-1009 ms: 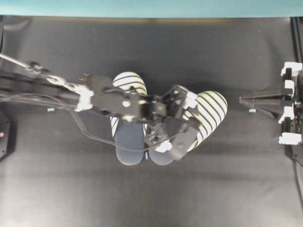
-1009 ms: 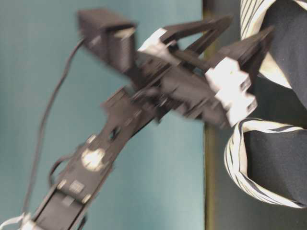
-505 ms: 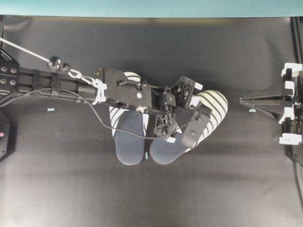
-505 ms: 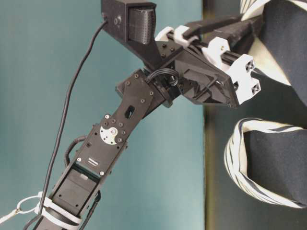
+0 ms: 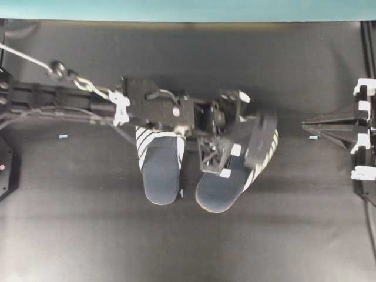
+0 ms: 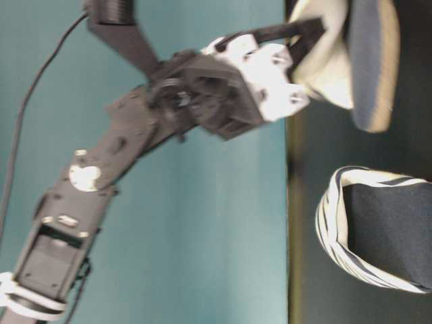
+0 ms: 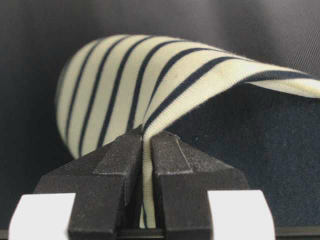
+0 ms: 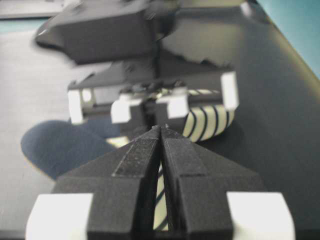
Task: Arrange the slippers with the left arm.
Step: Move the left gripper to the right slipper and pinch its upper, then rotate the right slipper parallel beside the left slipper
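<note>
Two cream slippers with navy stripes and navy insoles lie on the black table. One slipper (image 5: 158, 171) (image 6: 378, 236) lies flat at the centre left. My left gripper (image 5: 235, 138) (image 7: 147, 137) is shut on the striped upper edge of the other slipper (image 5: 220, 189) (image 7: 120, 85). In the table-level view that slipper (image 6: 334, 57) hangs tilted off the table from the left gripper (image 6: 304, 40). My right gripper (image 5: 306, 125) (image 8: 160, 131) is shut and empty at the far right, pointing at the slippers.
The black table (image 5: 188, 247) ends at a teal wall (image 5: 188, 9) at the back. The left arm (image 5: 70, 106) and its cable stretch in from the left edge, over the flat slipper's toe. A dark arm base (image 5: 7, 167) sits at the left edge.
The left gripper has raised and turned the slipper it grips; its heel has swung outward, nearer to parallel with the other slipper. The right arm has not moved.
</note>
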Controlling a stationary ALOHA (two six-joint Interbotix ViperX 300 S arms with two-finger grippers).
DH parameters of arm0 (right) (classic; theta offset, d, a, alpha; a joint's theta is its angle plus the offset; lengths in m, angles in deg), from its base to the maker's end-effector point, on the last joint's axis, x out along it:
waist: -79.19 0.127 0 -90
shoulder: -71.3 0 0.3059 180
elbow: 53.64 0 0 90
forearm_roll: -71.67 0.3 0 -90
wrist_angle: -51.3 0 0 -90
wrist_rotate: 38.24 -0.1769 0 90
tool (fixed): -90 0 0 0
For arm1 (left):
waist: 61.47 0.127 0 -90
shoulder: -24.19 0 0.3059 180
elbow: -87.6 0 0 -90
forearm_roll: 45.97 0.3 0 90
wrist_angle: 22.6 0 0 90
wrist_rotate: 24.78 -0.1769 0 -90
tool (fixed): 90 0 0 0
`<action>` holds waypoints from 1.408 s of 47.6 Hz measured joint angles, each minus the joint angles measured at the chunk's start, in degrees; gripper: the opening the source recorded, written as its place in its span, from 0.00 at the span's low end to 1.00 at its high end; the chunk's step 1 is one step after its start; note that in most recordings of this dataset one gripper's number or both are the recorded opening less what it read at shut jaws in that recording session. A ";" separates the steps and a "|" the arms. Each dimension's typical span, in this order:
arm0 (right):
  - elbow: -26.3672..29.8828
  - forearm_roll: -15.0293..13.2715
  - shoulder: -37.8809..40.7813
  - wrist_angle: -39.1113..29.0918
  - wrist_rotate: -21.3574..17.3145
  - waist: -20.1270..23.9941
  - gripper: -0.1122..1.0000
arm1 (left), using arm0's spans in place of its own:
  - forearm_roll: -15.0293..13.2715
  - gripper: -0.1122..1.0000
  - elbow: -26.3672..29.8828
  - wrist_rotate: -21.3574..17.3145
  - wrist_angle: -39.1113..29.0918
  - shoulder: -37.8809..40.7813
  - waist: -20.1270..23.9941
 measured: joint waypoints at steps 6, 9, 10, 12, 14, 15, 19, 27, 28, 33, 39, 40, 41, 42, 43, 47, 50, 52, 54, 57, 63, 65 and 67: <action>0.00 -0.09 -0.62 -0.26 0.09 0.09 0.10 | 0.00 0.11 0.00 5.27 -4.31 -2.29 1.67; -0.09 0.00 -0.88 -0.26 0.09 0.09 0.10 | -0.09 0.11 -0.62 7.03 -5.98 -3.78 2.55; -0.18 0.00 -0.97 -0.18 0.00 0.00 0.10 | -0.09 0.11 -0.88 7.56 -6.42 -4.31 2.81; -0.26 0.00 -1.05 -0.26 0.09 0.00 0.10 | -0.09 0.11 -1.58 8.44 -7.21 -5.19 3.16; -0.35 0.00 -1.05 -0.26 0.00 0.09 0.10 | -0.09 0.11 -2.46 9.67 -7.91 -6.15 3.52; -0.35 0.00 -1.05 -0.26 0.00 0.09 0.10 | -0.09 0.11 -2.81 10.20 -8.09 -6.42 3.69; -0.44 0.00 -1.14 -0.26 0.00 0.00 0.10 | -0.09 0.11 -4.31 11.87 -8.61 -7.03 4.04; -0.53 0.00 -1.23 -0.09 0.00 0.09 0.10 | -0.09 0.11 -5.98 14.15 -8.79 -7.38 4.39; -0.53 0.00 -1.14 -0.09 0.00 0.00 0.10 | -0.09 0.11 -6.06 14.33 -8.79 -7.38 4.48; -0.44 -0.09 -1.23 0.18 0.00 0.00 0.10 | -0.09 0.11 -6.15 14.59 -8.79 -7.03 4.48; -0.44 0.00 -1.23 0.18 0.00 0.00 0.10 | -0.09 0.11 -6.42 14.59 -8.61 -5.27 4.75; -0.53 0.00 -1.23 0.18 0.00 0.00 0.10 | -0.09 0.11 -6.50 14.68 -8.61 -4.92 4.83; -0.53 0.00 -1.14 0.18 0.00 0.00 0.10 | -0.09 0.11 -6.59 14.77 -8.61 -4.66 4.83; -0.53 0.00 -1.14 0.18 0.00 0.00 0.10 | -0.09 0.11 -6.59 14.85 -8.53 -4.39 4.92; -0.53 -0.09 -1.14 0.18 0.00 0.00 0.10 | -0.09 0.11 -6.68 15.03 -8.53 -4.13 4.92; -0.70 -0.09 -1.23 0.26 0.09 0.00 0.10 | -0.18 0.11 -6.94 15.73 -8.35 -3.08 4.83; -0.70 -0.09 -1.23 0.26 0.09 0.00 0.10 | -0.09 0.11 -7.12 16.35 -8.26 -2.29 4.66; -0.70 0.00 -1.23 0.26 0.00 0.00 0.10 | -0.09 0.11 -7.21 16.52 -8.09 -2.02 4.48; -0.79 0.00 -1.14 0.26 0.00 0.00 0.10 | -0.09 0.11 -7.38 16.70 -7.65 -1.76 4.39; -0.97 0.00 -1.14 0.26 0.00 0.09 0.10 | -0.09 0.11 -7.56 16.96 -6.50 -1.67 4.13; -0.88 0.00 -1.23 0.26 0.00 0.00 0.10 | -0.18 0.11 -7.65 17.67 -5.62 -1.58 3.69; -0.88 -0.09 -1.23 0.26 0.09 0.00 0.10 | -0.09 0.11 -7.73 17.67 -5.54 -1.58 3.52; -0.88 0.00 -1.23 0.26 0.00 0.00 0.10 | -0.18 0.11 -7.82 17.75 -5.54 -1.58 3.43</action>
